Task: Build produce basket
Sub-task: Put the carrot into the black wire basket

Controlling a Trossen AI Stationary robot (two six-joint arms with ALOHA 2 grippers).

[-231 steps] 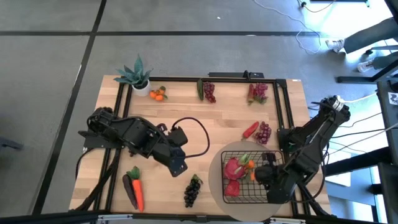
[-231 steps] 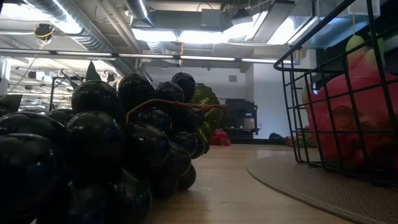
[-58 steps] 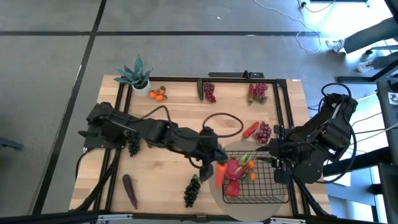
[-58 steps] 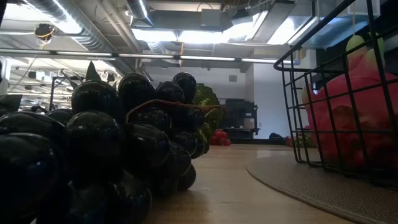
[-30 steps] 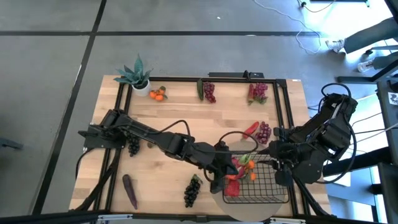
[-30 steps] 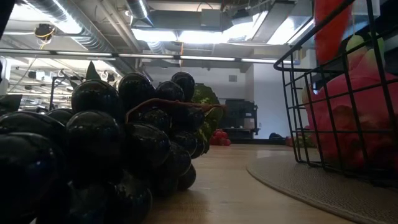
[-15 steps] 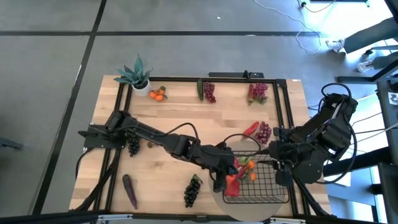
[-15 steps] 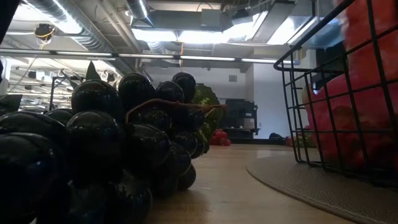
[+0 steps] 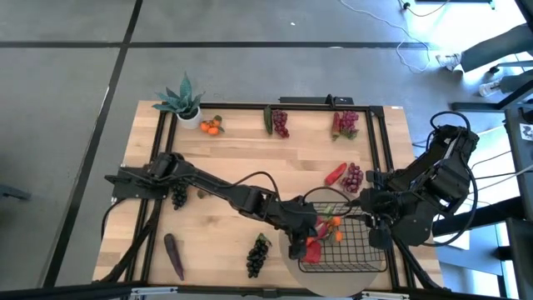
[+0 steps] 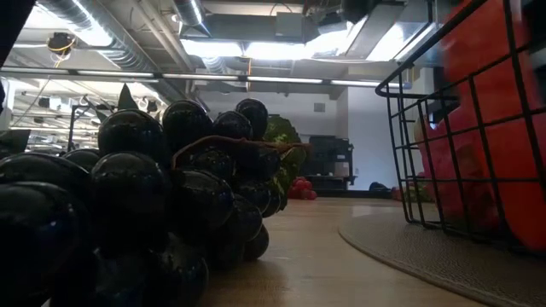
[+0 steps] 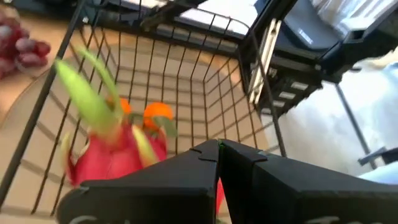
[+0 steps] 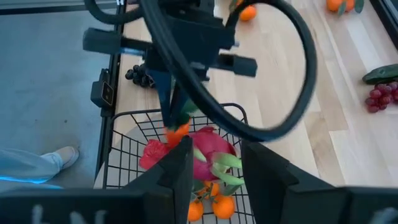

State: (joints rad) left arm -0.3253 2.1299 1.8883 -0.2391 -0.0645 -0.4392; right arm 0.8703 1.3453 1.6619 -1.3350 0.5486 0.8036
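Note:
The black wire basket (image 9: 360, 250) stands on a round beige mat (image 9: 291, 254) at the near right. In it lie a pink dragon fruit (image 12: 208, 149) and tangerines (image 11: 158, 115). My left gripper (image 9: 304, 242) reaches in over the basket's left rim, shut on an orange carrot (image 12: 177, 134). In the low view the carrot (image 10: 482, 77) shows as a large red-orange shape behind the mesh. My right gripper (image 12: 214, 180) hangs open high above the basket's right side, with nothing between its fingers. My left gripper pinches the carrot between its two fingers near the green leafy top (image 12: 185, 114). The fingers slant down from the table's left. The carrot hangs below them inside the basket, beside the dragon fruit. Whether its tip rests on anything is hidden.
Dark grapes (image 9: 258, 254) lie just left of the mat, and an eggplant (image 9: 173, 254) at the near left. A red chili (image 9: 335, 173) and red grapes (image 9: 354, 177) lie behind the basket. A potted plant (image 9: 181, 102), tangerines (image 9: 212, 127) and more grapes (image 9: 281, 122) line the far edge.
My left gripper has gone down and a little toward the near right, over the basket's left rim, and has shut on the carrot. In the low view the carrot has come into sight behind the mesh.

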